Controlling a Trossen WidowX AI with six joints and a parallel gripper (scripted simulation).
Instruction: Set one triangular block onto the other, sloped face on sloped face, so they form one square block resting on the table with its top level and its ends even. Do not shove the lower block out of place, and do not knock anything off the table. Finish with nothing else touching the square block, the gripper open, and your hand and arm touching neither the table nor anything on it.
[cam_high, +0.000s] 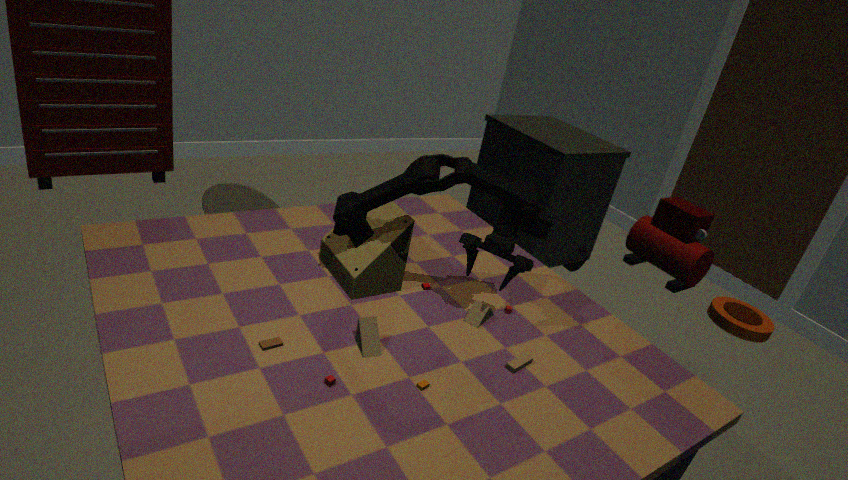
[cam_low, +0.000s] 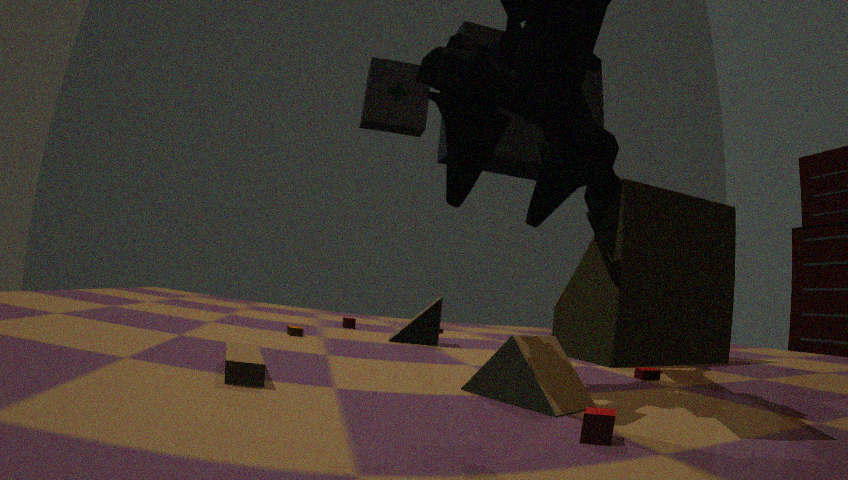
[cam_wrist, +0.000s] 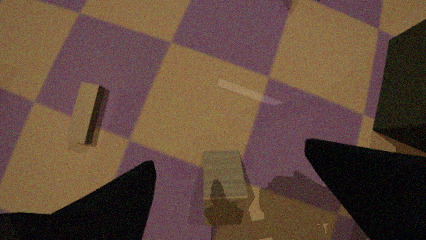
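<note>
One triangular block (cam_high: 479, 313) (cam_low: 511, 377) (cam_wrist: 222, 167) lies on the table with its ridge up and a slope falling to each side, seemingly on its long face. The other triangular block (cam_high: 368, 339) (cam_low: 423, 328) stands apart, nearer the top camera, with one upright face and its sloped face up. My gripper (cam_high: 484, 281) (cam_low: 494, 214) (cam_wrist: 231, 157) is open and empty, well above the first block and not touching it. In the wrist view that block lies between and beyond the fingertips, partly in the arm's shadow.
The arm's wedge-shaped pedestal (cam_high: 377, 270) (cam_low: 675, 273) stands behind the blocks. A pale slat (cam_high: 519, 363) (cam_low: 244, 373) (cam_wrist: 86, 112), a brown slat (cam_high: 270, 343) and an orange piece (cam_high: 423, 385) lie about. A red cube (cam_high: 508, 309) (cam_low: 598, 427) is close beside the first block.
</note>
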